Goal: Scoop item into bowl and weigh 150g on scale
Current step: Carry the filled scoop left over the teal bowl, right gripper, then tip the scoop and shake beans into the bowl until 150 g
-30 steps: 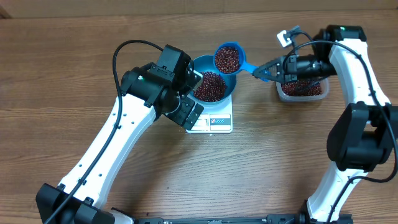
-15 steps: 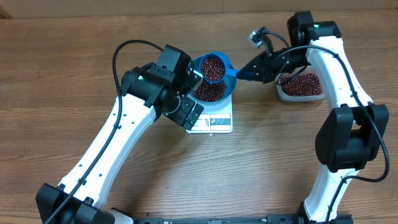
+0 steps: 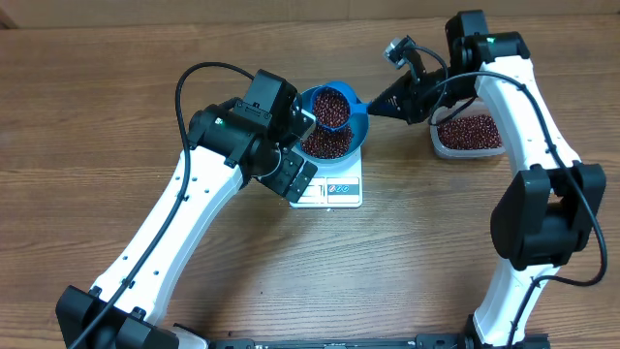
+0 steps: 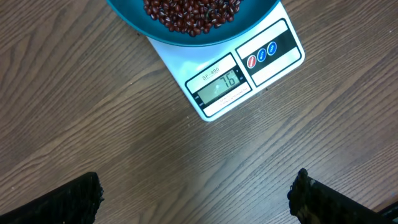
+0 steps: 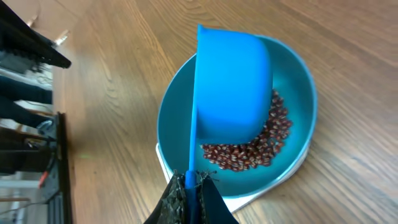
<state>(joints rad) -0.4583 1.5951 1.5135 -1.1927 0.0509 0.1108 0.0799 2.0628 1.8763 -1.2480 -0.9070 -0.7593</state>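
Tipping the loaded scoop (image 5: 233,81), its handle clamped between the right jaws, over the bowl (image 5: 298,93) on the scale (image 4: 273,53) just ahead of the fully spread, empty left jaws, could dump excess beans (image 5: 249,158) and overshoot.

The left arm (image 3: 184,208) and right arm (image 3: 542,116) share one build: smooth white links between chunky black joints (image 3: 544,221), each arm with a tiny green light near its wrist (barely a dot from overhead). Thin black cables (image 3: 208,66) loop alongside. The left tool (image 4: 199,205) and right tool (image 5: 189,190) have matte black, rough-edged fingers (image 4: 71,199). The right wrist carries a small grey camera (image 3: 399,48).
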